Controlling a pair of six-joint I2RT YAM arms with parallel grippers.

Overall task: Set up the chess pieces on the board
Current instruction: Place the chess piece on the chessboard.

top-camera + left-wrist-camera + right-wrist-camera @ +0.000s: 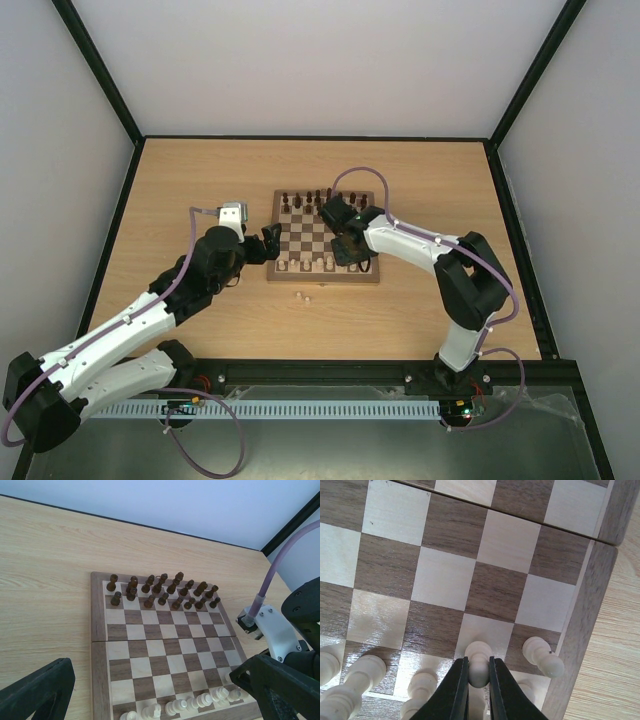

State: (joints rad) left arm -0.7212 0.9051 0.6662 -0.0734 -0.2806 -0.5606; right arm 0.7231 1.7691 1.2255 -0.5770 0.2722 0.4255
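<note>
The board (300,235) lies mid-table, with dark pieces (165,591) filling its far two rows. Pale chess pieces (197,701) stand along its near rows. My right gripper (478,676) is shut on the head of a pale pawn (479,661), whose base rests on a light square near the board's right border. Another pale pawn (543,656) stands one square to its right. Two pale pieces (303,296) lie on the table in front of the board. My left gripper (268,243) hovers open at the board's left edge, with nothing between its fingers (37,692).
The right arm (420,240) reaches over the board's right side, its purple cable (360,172) looping above the dark rows. In the right wrist view the board's raised border (580,625) runs close beside the pawn to the right of the held one. Black frame rails (320,137) bound the table.
</note>
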